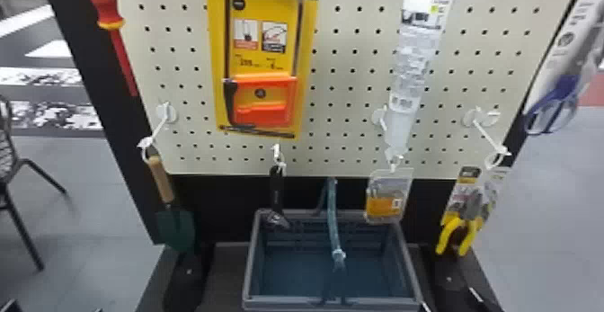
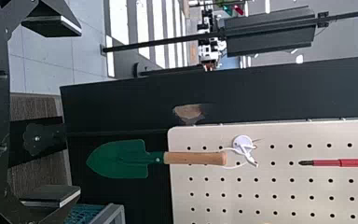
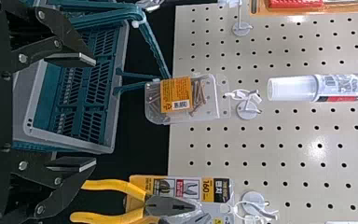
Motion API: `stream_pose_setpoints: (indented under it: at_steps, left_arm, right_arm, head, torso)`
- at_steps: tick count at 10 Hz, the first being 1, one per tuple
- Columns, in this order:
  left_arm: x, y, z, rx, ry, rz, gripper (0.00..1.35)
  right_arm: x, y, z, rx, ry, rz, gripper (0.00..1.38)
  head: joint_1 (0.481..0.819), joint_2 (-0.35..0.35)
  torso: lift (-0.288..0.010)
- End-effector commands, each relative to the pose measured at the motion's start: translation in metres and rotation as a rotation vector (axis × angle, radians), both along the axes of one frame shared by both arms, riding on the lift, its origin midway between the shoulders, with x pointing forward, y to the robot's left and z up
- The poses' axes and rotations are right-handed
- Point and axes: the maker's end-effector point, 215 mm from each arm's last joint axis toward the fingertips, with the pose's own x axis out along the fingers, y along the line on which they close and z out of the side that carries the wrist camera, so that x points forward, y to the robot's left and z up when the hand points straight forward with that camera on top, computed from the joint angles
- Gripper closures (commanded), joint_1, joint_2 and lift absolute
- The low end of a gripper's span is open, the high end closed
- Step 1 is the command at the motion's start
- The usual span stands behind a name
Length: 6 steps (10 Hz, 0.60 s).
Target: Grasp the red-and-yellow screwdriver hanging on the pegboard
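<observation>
We see the red-and-yellow screwdriver hanging tip-down at the pegboard's upper left, above the green trowel, with neither gripper touching it. At the head view's bottom edge, our left gripper has its 2 fingers spread wide, holding nothing. Our right gripper is less widely open, also empty, near the gray crate and yellow-handled pliers.

Just one each lol: screwdriver, trowel, saw, wrench, basket, tube, screw box, pliers pack, scissors, pegboard, chair.
</observation>
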Motion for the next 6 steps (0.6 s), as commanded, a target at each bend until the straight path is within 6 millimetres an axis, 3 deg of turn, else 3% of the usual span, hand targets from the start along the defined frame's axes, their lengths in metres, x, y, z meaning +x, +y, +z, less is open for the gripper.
stream_pose_setpoints:
  at_steps: [1, 6]
  left_arm:
    - [-0.0008, -0.0003, -0.0013, -0.004, 0.003, 0.002, 0.11]
    - [0.0006, -0.0010, -0.0004, -0.012, 0.000, 0.001, 0.11]
  right_arm:
    - [-0.0001, -0.0003, 0.0007, 0.000, -0.002, -0.002, 0.51]
    - [0.0004, -0.0016, 0.0012, 0.001, -0.004, -0.009, 0.51]
  head:
    - [0.549, 0.000]
    - [0.549, 0.000]
  torso:
    - [-0.100]
    - [-0.100]
